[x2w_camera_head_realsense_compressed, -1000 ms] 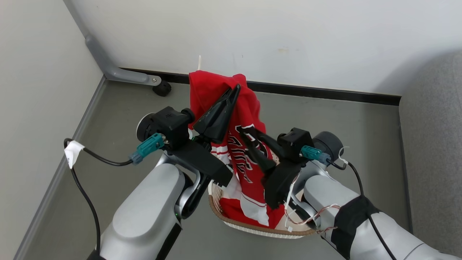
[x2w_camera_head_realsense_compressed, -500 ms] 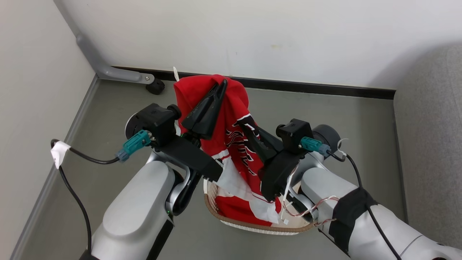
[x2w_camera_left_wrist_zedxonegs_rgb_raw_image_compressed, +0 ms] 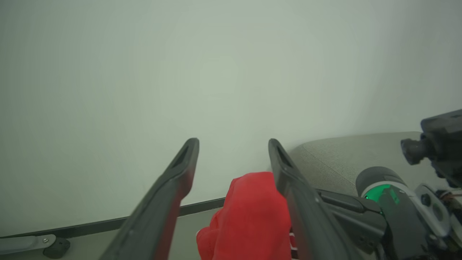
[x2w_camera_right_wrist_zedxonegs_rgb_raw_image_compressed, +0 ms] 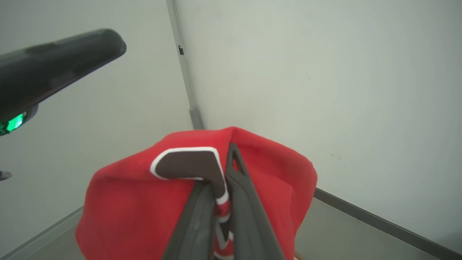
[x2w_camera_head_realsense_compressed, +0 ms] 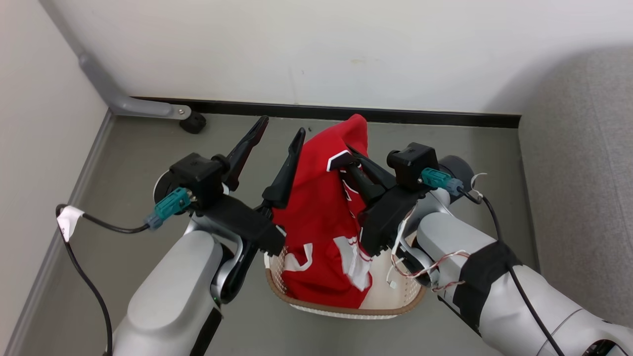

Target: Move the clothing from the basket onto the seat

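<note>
Red thin fabric with white trim, the clothing [x2w_camera_head_realsense_compressed: 316, 222], is held up above the basket [x2w_camera_head_realsense_compressed: 346, 305] by the right gripper [x2w_camera_head_realsense_compressed: 347, 157]. Its two dark fingers are pressed together on a fold near the top of the garment. In the right wrist view the same grip is seen from close. There the right gripper [x2w_camera_right_wrist_zedxonegs_rgb_raw_image_compressed: 221, 173] is clamped on the clothing [x2w_camera_right_wrist_zedxonegs_rgb_raw_image_compressed: 122, 202], and a black patch with a white edge lies over one finger. The lower part of the garment hangs down into the basket, where white stripes are seen against the cream perforated wall. The basket is placed on the grey floor [x2w_camera_head_realsense_compressed: 148, 163], between the two arms.

The left gripper [x2w_camera_head_realsense_compressed: 281, 127] is spread wide, with its fingers clearly apart. One finger stands just beside the red fabric, and it cannot be told from the head view whether it is touched. In the left wrist view the left gripper [x2w_camera_left_wrist_zedxonegs_rgb_raw_image_compressed: 232, 142] is pointed toward the pale wall [x2w_camera_left_wrist_zedxonegs_rgb_raw_image_compressed: 216, 72]. The top of the clothing [x2w_camera_left_wrist_zedxonegs_rgb_raw_image_compressed: 249, 213] is seen low between the fingers there, close to the right-hand one.

The seat [x2w_camera_head_realsense_compressed: 578, 173], covered in grey fabric, is located at the robot's right, apart from the basket. A grey metal leg with a black caster [x2w_camera_head_realsense_compressed: 193, 122] is seen at the foot of the wall, on the left.
</note>
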Robot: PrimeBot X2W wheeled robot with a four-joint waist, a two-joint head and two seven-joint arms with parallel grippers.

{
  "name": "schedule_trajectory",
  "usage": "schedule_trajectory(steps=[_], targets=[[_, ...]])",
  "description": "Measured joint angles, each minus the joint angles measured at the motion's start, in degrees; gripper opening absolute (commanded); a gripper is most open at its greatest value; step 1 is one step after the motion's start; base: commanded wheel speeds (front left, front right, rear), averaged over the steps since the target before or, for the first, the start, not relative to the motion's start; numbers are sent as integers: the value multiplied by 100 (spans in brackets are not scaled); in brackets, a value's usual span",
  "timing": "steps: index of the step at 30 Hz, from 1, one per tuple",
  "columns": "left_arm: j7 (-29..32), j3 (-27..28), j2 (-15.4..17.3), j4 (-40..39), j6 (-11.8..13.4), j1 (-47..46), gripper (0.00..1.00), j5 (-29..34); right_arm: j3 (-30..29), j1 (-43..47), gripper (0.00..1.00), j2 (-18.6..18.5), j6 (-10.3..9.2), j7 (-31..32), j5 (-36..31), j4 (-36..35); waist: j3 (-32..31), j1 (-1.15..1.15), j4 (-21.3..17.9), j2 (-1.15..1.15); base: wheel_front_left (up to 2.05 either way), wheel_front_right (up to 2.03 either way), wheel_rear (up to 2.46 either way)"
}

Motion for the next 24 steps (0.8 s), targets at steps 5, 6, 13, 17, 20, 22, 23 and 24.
schedule_trajectory(steps=[5,6,13,17,20,22,23,24], targets=[[0,43,75,65,0,196,100,46,-79,0,0,1,-19,0,36,80,-13,0,-200,0,0,0,0],[0,49,86,79,0,234,100,74,-105,0,0,1,-19,0,36,83,-15,0,-246,0,0,0,0],[0,89,148,112,0,431,100,231,-263,3,0,1,-19,0,36,88,-31,0,-604,0,0,0,0],[0,96,204,129,0,567,100,270,-328,3,0,1,-18,0,34,52,-46,0,-831,0,0,0,0],[0,89,205,130,-1,692,100,321,-383,3,0,2,-16,0,27,11,-62,0,-1003,0,0,0,0],[0,86,209,123,-1,756,100,357,-419,3,0,3,-16,0,26,-8,-74,0,-1115,0,0,0,0],[0,86,210,119,-1,789,100,380,-443,3,0,3,-16,0,25,-11,-81,0,-1173,0,0,0,0],[0,82,211,115,-1,814,100,393,-470,5,0,3,-16,0,20,-11,-88,0,-1228,0,0,0,0]])
